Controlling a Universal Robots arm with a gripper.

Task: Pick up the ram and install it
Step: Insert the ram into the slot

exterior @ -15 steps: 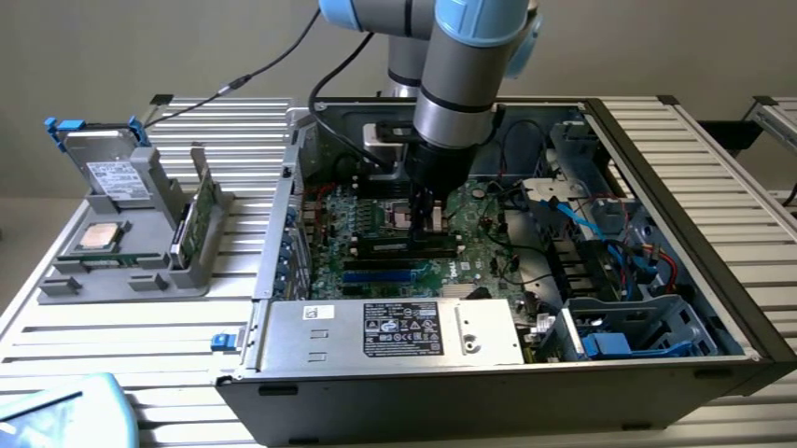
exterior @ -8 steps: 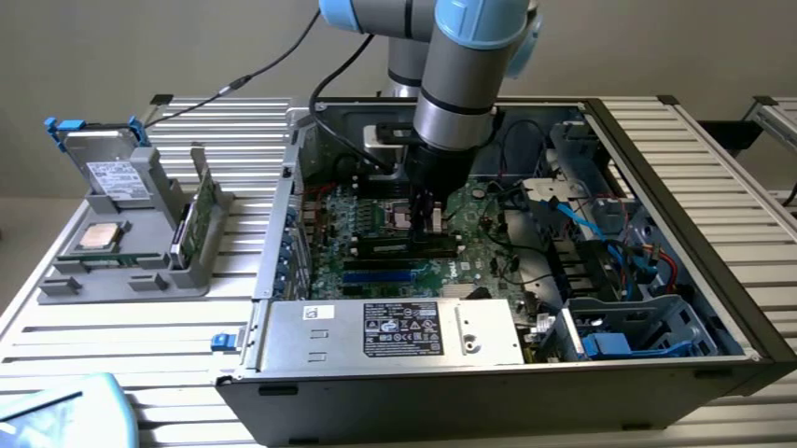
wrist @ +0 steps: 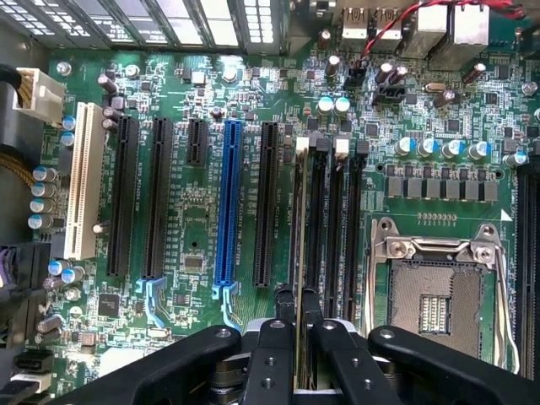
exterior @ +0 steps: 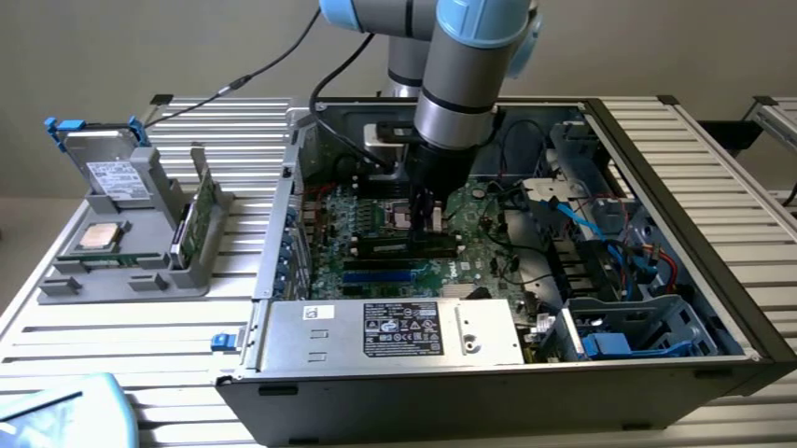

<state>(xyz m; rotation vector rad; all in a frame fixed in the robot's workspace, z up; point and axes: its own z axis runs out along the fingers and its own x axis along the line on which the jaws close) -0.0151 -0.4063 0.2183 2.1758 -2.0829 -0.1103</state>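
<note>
The ram point(wrist: 299, 211) is a thin dark-green stick seen edge-on, and my gripper point(wrist: 297, 294) is shut on it. It stands lengthwise over the outermost of the black memory slots point(wrist: 337, 228), beside the empty processor socket point(wrist: 439, 287). I cannot tell whether it is seated in the slot. In the exterior view my gripper point(exterior: 430, 219) reaches down into the open computer case point(exterior: 697, 280). There the ram point(exterior: 396, 245) lies along the slots on the green motherboard point(exterior: 336, 252).
A silver power supply point(exterior: 398, 331) sits at the case's near side, with blue cables and drive bays point(exterior: 622, 280) on the exterior view's right. Outside the case on the left, a grey holder point(exterior: 125, 275) carries a silver drive point(exterior: 112, 173), a square processor chip point(exterior: 100, 235) and an upright green board point(exterior: 200, 210).
</note>
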